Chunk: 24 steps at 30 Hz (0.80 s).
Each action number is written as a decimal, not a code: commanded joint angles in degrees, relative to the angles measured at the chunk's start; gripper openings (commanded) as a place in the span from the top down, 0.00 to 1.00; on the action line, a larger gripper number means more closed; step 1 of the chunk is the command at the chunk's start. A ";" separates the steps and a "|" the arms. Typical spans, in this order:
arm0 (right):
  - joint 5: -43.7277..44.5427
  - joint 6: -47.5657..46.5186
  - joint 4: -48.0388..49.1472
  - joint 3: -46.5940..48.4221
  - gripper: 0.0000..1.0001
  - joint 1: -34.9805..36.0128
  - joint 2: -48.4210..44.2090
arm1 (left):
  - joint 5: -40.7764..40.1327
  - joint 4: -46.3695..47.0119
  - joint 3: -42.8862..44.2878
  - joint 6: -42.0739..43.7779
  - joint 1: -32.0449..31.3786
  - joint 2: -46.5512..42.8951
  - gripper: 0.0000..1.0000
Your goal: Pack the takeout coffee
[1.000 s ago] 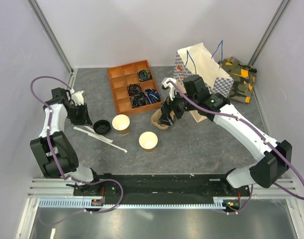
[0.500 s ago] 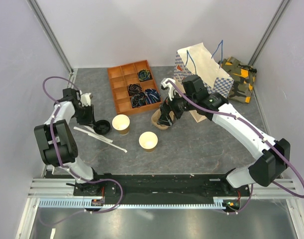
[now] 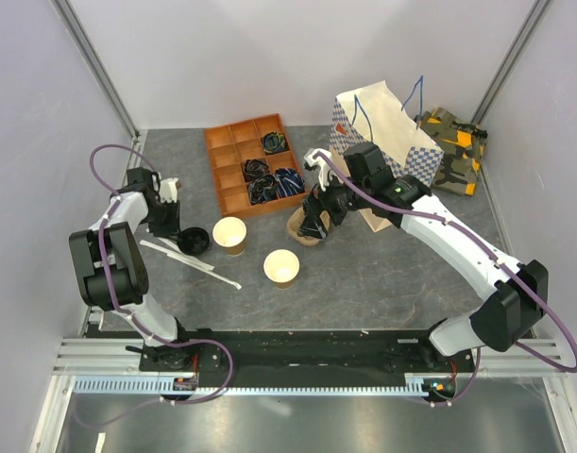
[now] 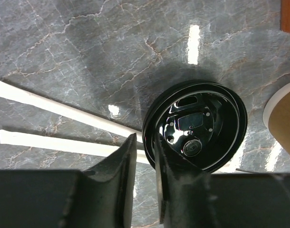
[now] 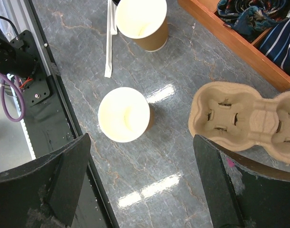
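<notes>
The takeout coffee is in view but still open: no lidded cup shows. A loose black lid (image 3: 194,242) (image 4: 197,126) lies upside down on the table. My left gripper (image 3: 175,231) (image 4: 145,137) stands astride its rim. One finger is inside the lid, the other outside, and a sliver of table shows between them. Two lidless tan cups (image 3: 229,234) (image 3: 281,267) stand to the lid's right. My right gripper (image 3: 316,222) (image 5: 141,140) hovers wide open and empty. Under it are the nearer cup (image 5: 124,114) and a cardboard cup carrier (image 3: 300,229) (image 5: 244,114).
Two white wrapped straws (image 3: 189,257) (image 4: 54,102) lie beside the lid. An orange compartment tray (image 3: 241,179) holding cloths sits at the back. A checked paper bag (image 3: 387,123) stands behind the right arm, with a camouflage pouch (image 3: 453,146) beside it.
My left arm has swung inward and its gripper has shifted a little right, onto the lid's rim. The right arm has barely moved.
</notes>
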 commanded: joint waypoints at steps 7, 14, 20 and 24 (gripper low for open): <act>-1.06 0.44 1.21 1.79 0.02 -0.22 0.52 | -1.24 0.51 0.74 -0.33 -0.20 -2.22 0.93; -1.50 0.79 1.13 2.67 0.02 -0.13 0.96 | -0.37 -2.03 3.02 -0.33 -0.20 -5.64 0.98; -1.41 0.53 0.95 2.84 0.02 -0.13 1.13 | 0.95 -4.58 6.36 0.11 -0.20 -9.51 0.98; -0.89 -1.14 0.16 3.28 0.02 -0.13 1.40 | 1.22 -7.48 8.65 1.07 -0.20 -10.05 0.98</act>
